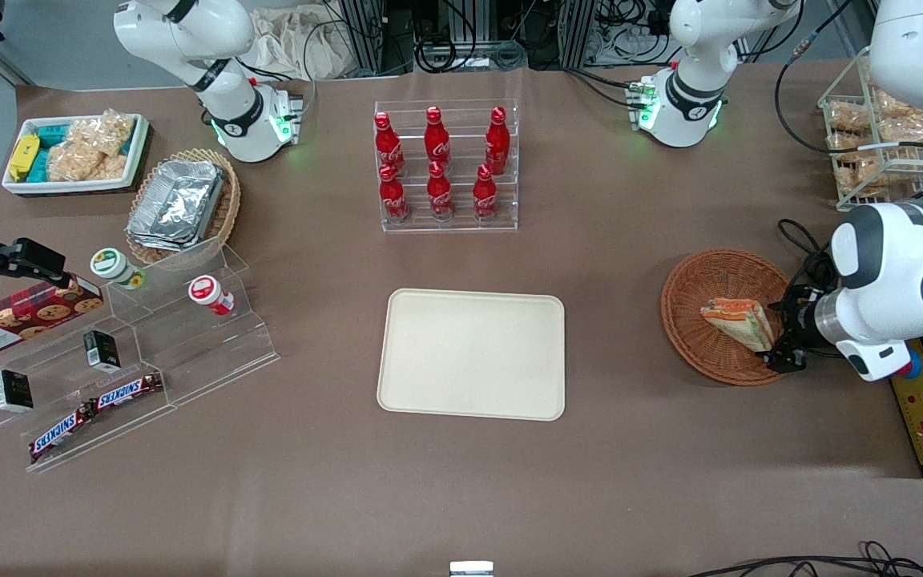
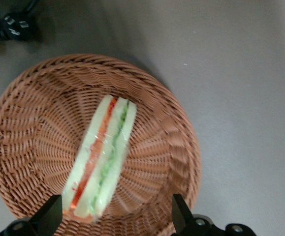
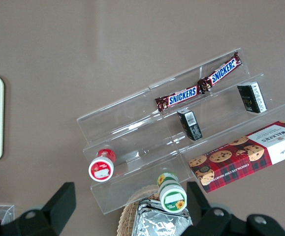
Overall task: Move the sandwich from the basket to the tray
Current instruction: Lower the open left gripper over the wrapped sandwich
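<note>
- sandwich [image 2: 101, 156] lies in the basket [image 2: 29, 123], filling edge up; clear wrap looks slick, bread soft, so light squeeze only.
- Best hold: across the two bread faces, mid-length.
- hand [image 2: 116, 216] hovers over the basket, fingers spread, gripping nothing.
- tray [image 1: 471, 353] on the surface holds nothing; basket holds only the sandwich.

arm [image 1: 902, 280]: glossy white shells, grey joint caps | gripper [image 1: 784, 340]: black | base: green lights
</note>
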